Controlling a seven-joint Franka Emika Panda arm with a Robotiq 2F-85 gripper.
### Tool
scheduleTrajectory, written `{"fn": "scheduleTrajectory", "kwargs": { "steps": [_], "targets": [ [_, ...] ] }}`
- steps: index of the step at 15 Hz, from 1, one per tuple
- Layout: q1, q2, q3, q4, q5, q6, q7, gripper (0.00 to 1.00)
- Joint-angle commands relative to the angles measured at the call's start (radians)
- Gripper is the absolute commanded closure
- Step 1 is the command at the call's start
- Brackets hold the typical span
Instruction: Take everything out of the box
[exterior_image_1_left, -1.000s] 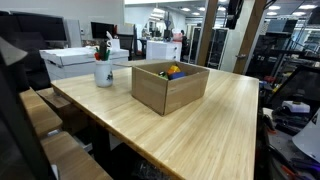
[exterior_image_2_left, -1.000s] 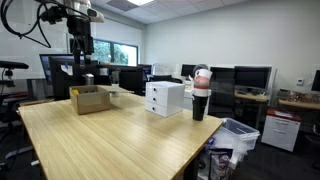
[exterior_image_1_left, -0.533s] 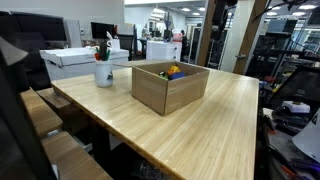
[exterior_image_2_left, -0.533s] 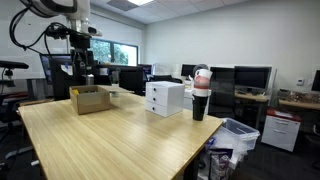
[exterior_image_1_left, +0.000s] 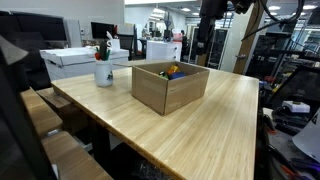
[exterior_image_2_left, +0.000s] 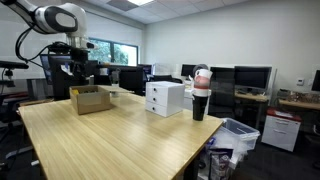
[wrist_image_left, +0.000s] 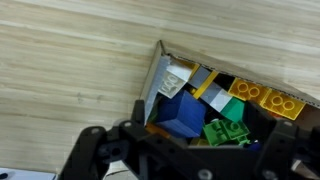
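Observation:
The brown cardboard box (exterior_image_1_left: 168, 90) stands open on the wooden table, and it also shows in an exterior view (exterior_image_2_left: 90, 100). Colourful toy blocks (exterior_image_1_left: 174, 71) lie inside it. The wrist view looks down into a corner of the box (wrist_image_left: 158, 70), where I see a blue block (wrist_image_left: 185, 112), a green block (wrist_image_left: 227, 131), a yellow block (wrist_image_left: 262, 97) and a white-grey piece (wrist_image_left: 180, 78). My gripper (wrist_image_left: 195, 160) hangs above the box, open and empty, in both exterior views (exterior_image_1_left: 206, 45) (exterior_image_2_left: 82, 72).
A white cup with pens (exterior_image_1_left: 104, 70) and white boxes (exterior_image_1_left: 75, 60) stand on the table beside the brown box. The white boxes (exterior_image_2_left: 165, 97) and a tall dark cup (exterior_image_2_left: 200, 100) stand by the table's edge. Office desks and chairs surround the table.
The arm has swung over toward the box and the gripper has come lower above it. The box and toys have not moved.

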Motion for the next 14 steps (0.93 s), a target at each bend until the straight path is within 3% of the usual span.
{"fn": "scheduleTrajectory", "kwargs": {
  "steps": [1, 10, 14],
  "targets": [
    [0.015, 0.049, 0.008, 0.0, 0.033, 0.048, 0.009, 0.0],
    [0.032, 0.119, 0.007, -0.008, 0.137, 0.107, 0.008, 0.0],
    [0.01, 0.103, 0.001, -0.033, 0.103, 0.112, 0.06, 0.0]
  ]
}}
